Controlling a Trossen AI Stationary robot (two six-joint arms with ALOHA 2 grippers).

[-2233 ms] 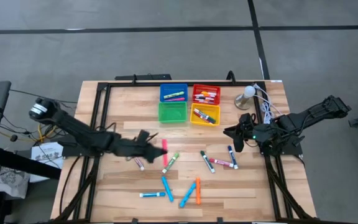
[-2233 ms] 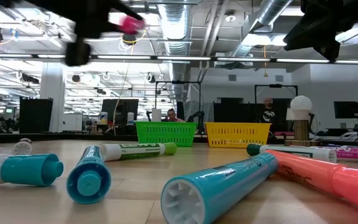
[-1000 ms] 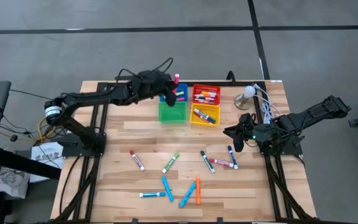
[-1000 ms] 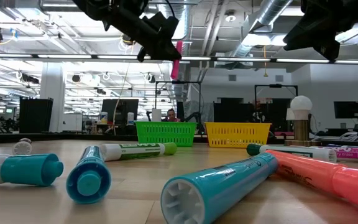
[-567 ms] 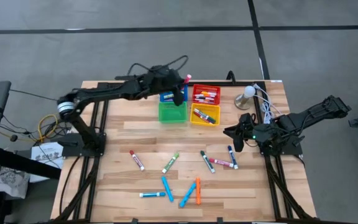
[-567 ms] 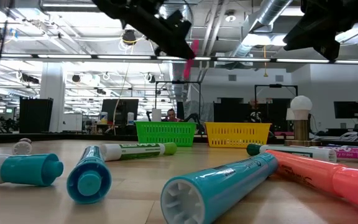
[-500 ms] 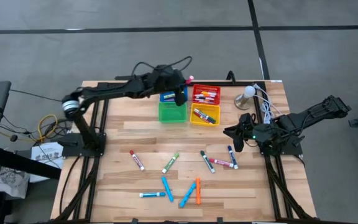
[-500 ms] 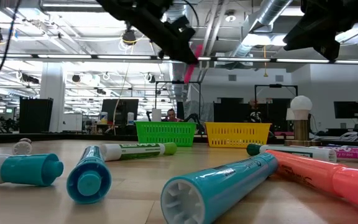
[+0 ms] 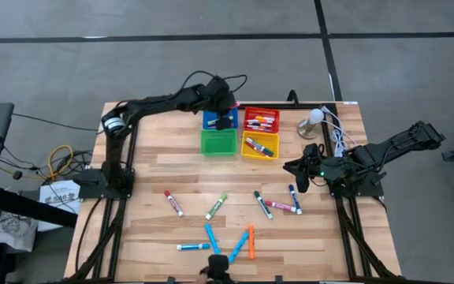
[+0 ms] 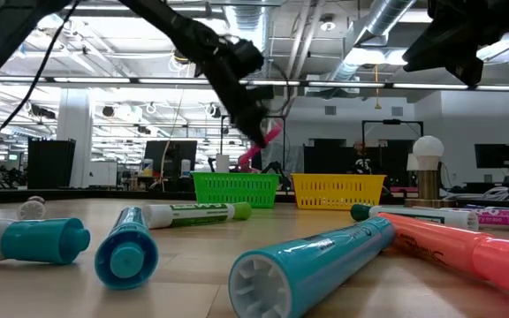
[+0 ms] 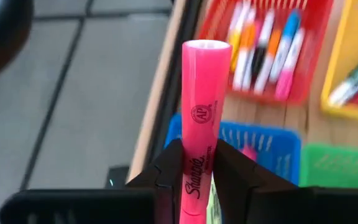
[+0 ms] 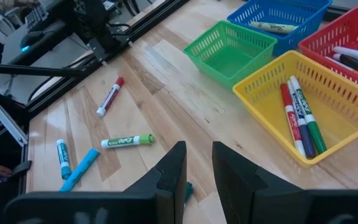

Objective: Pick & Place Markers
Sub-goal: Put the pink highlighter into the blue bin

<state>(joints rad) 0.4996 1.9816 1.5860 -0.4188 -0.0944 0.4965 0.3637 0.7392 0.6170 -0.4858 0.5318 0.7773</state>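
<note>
Wooden table [image 9: 148, 170] carries loose markers at its near edge: blue ones [image 9: 211, 239] and an orange one [image 9: 251, 242] at about six o'clock from the centre, with a red-capped [image 9: 173, 203] and a green-capped marker [image 9: 216, 206] a little farther in. At three o'clock the right gripper [image 9: 296, 169] hangs above the table's right side; its wrist view shows the jaws only a narrow gap apart and holding nothing. At twelve o'clock stand four bins: green [image 9: 218, 143], yellow [image 9: 259, 146], blue [image 9: 220, 117] and red [image 9: 262, 120]. The left gripper [image 9: 225, 120] is over the blue bin, jaws closed on a pink marker [image 11: 197, 124]. The high view hides most of that marker under the arm; the left wrist view shows it clearly, upright between the fingers, and the low view shows it tilted above the green bin.
</note>
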